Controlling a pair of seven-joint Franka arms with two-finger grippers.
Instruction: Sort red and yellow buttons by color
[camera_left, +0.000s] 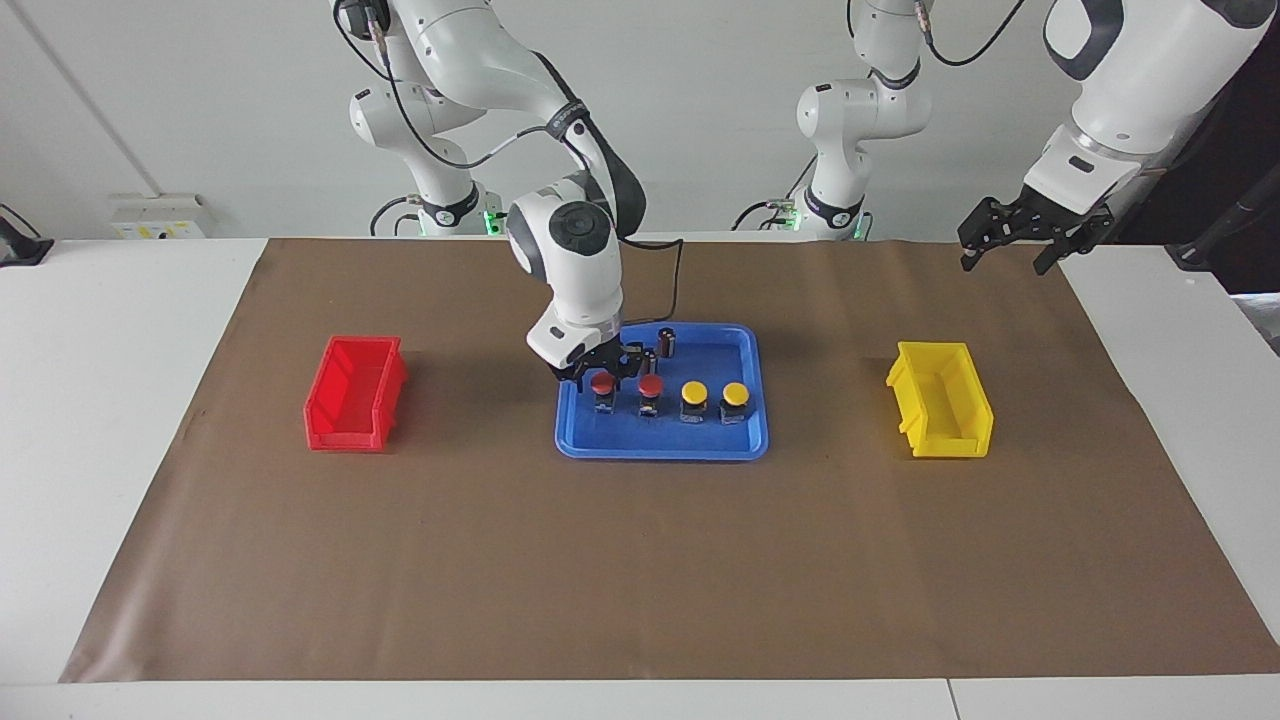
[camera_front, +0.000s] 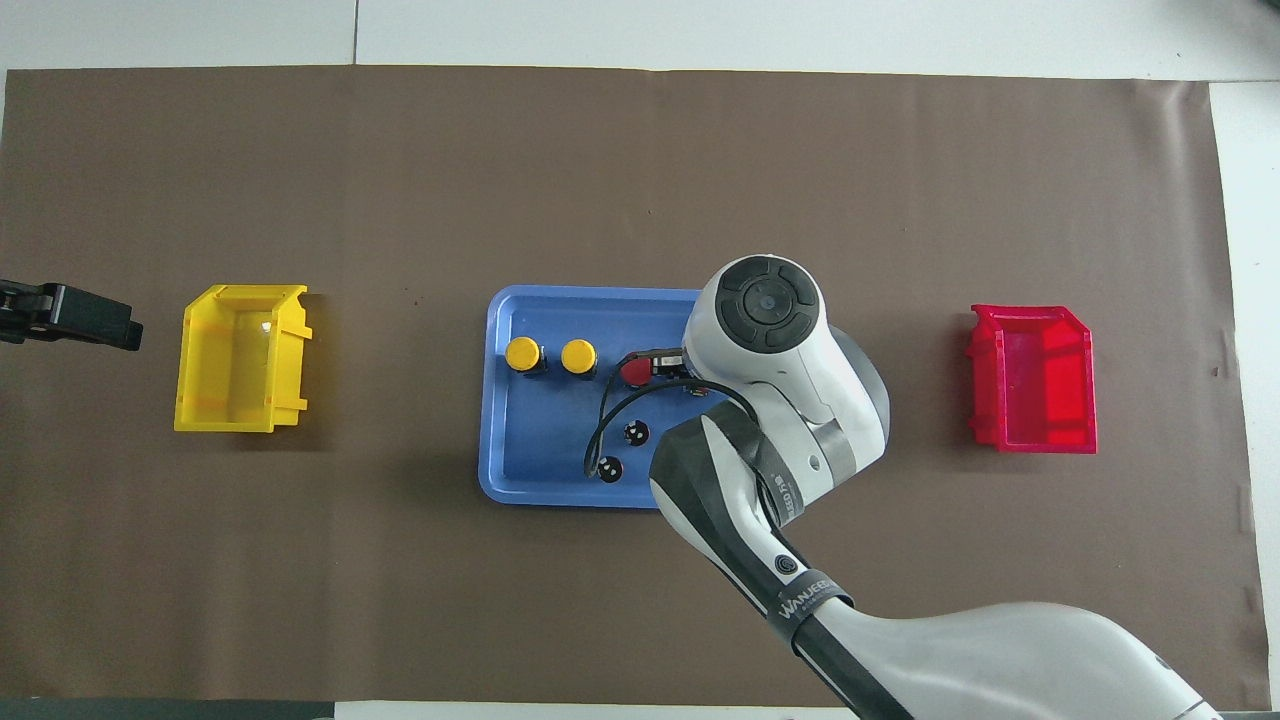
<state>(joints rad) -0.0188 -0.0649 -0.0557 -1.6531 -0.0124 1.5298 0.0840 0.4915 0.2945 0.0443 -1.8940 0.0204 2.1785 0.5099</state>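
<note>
Right gripper (camera_left: 602, 374) is down in the shallow blue plastic tray (camera_left: 745, 440), fingers closing on the end red-capped push-button (camera_left: 603, 384), which sits in a row with the second red button (camera_left: 650, 387) and two yellow-capped buttons (camera_left: 694, 393). Left gripper (camera_left: 1018, 245) waits, fingers spread wide and holding nothing, over the brown mat's (camera_left: 640, 560) edge near the yellow plastic bin (camera_left: 941, 412).
</note>
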